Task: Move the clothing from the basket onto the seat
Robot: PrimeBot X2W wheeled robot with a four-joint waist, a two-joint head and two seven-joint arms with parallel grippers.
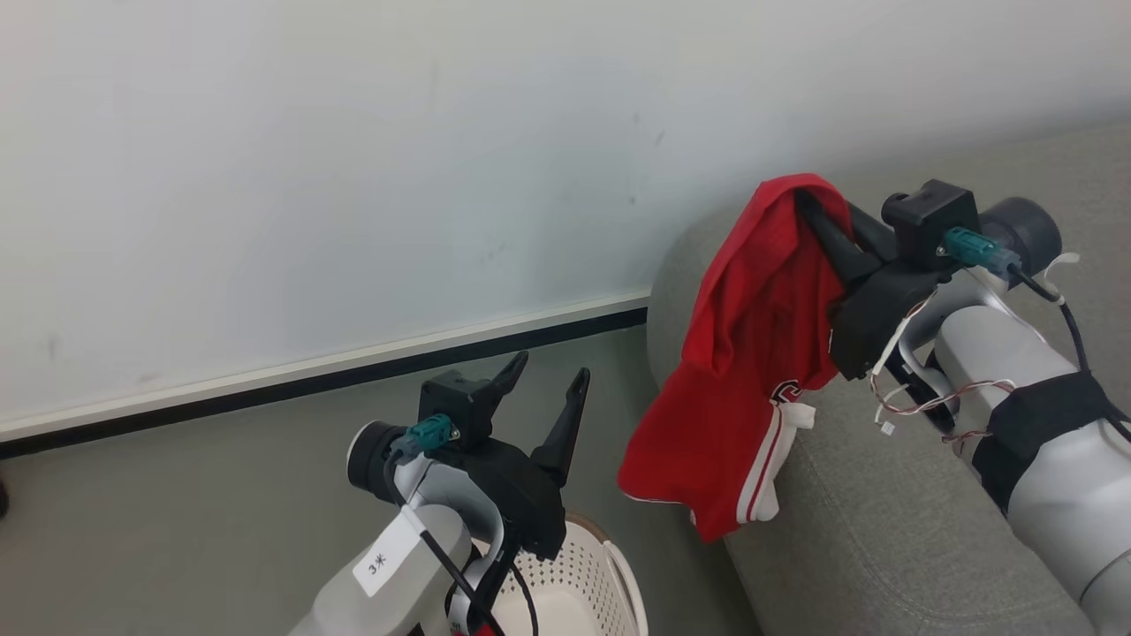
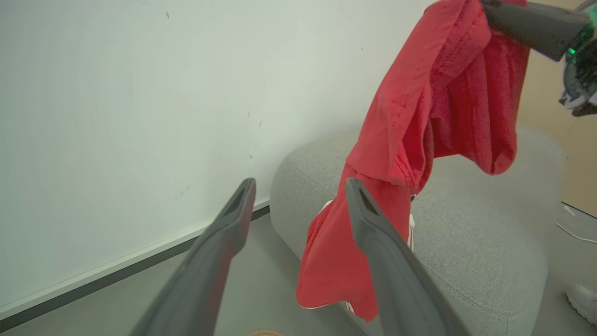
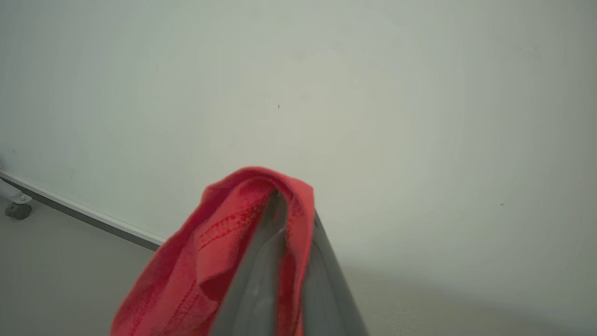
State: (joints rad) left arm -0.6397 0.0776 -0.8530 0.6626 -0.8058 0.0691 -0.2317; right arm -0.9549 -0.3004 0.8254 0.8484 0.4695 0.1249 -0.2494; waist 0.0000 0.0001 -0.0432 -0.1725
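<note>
the head view takes in both arms at once: the left jaws stand wide apart with nothing between them, above the cream-white perforated plastic basket with a brown rim; the right jaws are pinched tight on the top fold of the bright-red soft fabric garment, held up over the rounded end of the large grey woven-fabric sofa; the left wrist view looks between its own two dark fingers and adds a white shoe and a thin white cable on the grey floor beyond the sofa; the right wrist view gives the red fold wrapped close about the closed jaws against the pale wall, and a small castor wheel at the skirting; the garment hangs in long crumpled folds down past the sofa's edge, with red-and-white striped trim at its lower hem; whether that hem touches the sofa i cannot tell; a white print near the trim is too folded to read; a white tag on the left forearm bears a "3" and a second mark i cannot make out
</note>
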